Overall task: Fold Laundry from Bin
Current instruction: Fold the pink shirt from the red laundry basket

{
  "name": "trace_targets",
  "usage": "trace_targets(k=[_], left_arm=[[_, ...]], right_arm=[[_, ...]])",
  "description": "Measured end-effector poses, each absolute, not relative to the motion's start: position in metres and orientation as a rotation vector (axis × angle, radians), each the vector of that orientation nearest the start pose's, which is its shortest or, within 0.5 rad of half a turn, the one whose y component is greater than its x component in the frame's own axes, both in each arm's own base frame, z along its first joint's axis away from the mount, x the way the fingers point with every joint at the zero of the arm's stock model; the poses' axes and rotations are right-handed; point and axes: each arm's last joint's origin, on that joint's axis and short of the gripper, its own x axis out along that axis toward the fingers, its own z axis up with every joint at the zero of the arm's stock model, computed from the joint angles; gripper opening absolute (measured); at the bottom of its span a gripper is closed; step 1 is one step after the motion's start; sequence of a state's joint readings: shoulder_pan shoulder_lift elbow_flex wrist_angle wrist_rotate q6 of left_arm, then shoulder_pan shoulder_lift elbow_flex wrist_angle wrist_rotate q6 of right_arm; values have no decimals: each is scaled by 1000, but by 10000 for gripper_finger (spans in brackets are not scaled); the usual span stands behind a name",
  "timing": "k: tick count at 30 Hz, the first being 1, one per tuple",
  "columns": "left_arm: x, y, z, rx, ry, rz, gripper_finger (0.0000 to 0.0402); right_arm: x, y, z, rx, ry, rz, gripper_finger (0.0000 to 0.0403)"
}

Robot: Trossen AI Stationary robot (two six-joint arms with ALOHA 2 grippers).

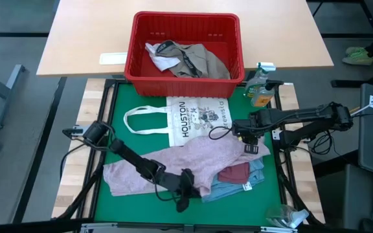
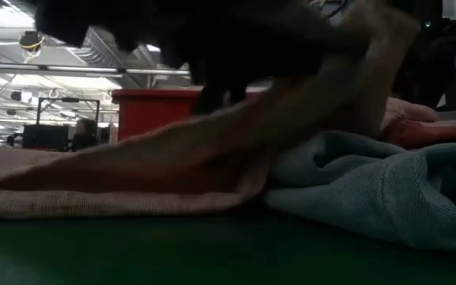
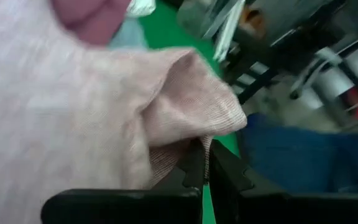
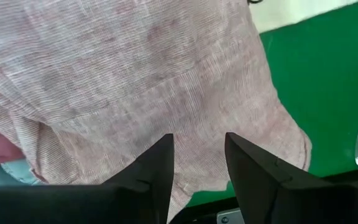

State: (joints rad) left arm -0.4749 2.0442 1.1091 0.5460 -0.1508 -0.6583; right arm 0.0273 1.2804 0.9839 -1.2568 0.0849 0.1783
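A pale pink garment (image 1: 193, 158) lies spread over the green mat. It partly covers a maroon piece (image 1: 235, 173) and a light blue piece (image 1: 235, 189) at the near right. My left gripper (image 1: 190, 188) is shut on the pink garment at its near edge. My right gripper (image 4: 197, 149) hangs open above the pink garment's far right part (image 1: 248, 144), with nothing between its fingers. The red bin (image 1: 138, 71) stands behind the mat and holds khaki-grey and white laundry (image 1: 196, 59). My left gripper pinches a bunched fold at the pink garment's near edge (image 3: 191, 134) between its two fingers (image 3: 225, 168). How many layers it has, I cannot tell. The fingers come in low and slanting from the table's near left. The cloth rises to the hold (image 2: 315, 87) while the rest lies on the mat.
A white tote bag printed HOUSTON (image 1: 196, 116) lies flat between the bin and the pink garment. A spray bottle (image 1: 261, 87) stands at the mat's far right corner. A clear plastic thing (image 1: 283, 217) sits at the near right. Bare green mat (image 1: 118, 123) shows at the far left.
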Motion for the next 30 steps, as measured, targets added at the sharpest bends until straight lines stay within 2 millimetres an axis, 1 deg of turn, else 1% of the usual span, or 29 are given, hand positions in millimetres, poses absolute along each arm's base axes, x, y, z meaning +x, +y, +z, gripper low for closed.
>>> trace_targets(k=[6, 11, 16, 22, 26, 30], left_arm=[[389, -179, 166, -702, 280, -271, 2], [395, -170, 182, -851, 142, -318, 1], [397, -162, 198, -900, -8, -369, 6], [397, -153, 211, -908, -155, -406, 8], [398, -146, 213, -889, -186, -398, 9], [400, -141, 214, -887, -198, -391, 10]], right_arm=[[199, 3, 250, 43, 1537, -173, 143], [194, 1, 263, -4, 1579, -217, 143], [195, 0, 282, -42, 1552, -257, 143], [202, 3, 295, 60, 1476, -162, 143], [209, 17, 298, 118, 1413, -37, 143], [213, 43, 299, 153, 1351, 110, 143]])
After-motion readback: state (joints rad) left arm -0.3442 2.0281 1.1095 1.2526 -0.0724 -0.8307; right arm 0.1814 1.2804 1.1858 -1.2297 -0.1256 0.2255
